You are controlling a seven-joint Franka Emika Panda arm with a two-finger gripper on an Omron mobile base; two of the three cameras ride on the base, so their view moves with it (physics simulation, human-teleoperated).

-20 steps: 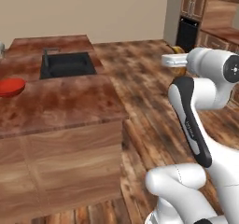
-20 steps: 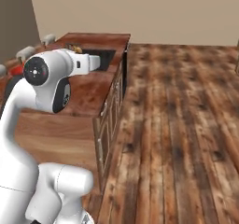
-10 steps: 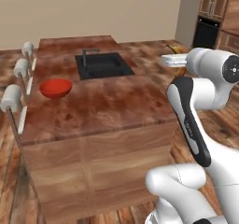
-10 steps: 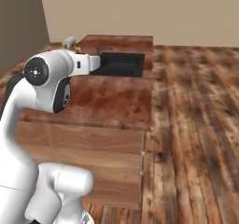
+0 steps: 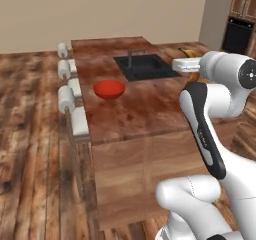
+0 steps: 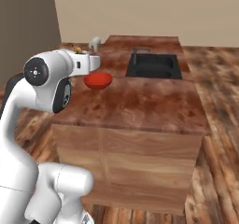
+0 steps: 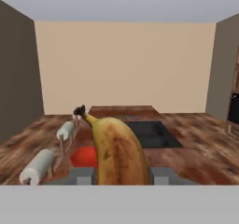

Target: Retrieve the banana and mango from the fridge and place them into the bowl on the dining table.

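While the two-finger gripper (image 7: 119,175) stays clamped on the curved, brown-flecked yellow banana (image 7: 117,153) at the hand view's lower centre, the glossy red bowl (image 5: 109,89) sits left of centre on the reddish-brown wood-grain dining table (image 5: 150,109).

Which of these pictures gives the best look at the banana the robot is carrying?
The hand view: the banana stands large and close between the gripper fingers, brown speckles and dark stem plain. The left base view shows just a curved yellow sliver past the hand; the right base view shows just a small tip above the wrist.
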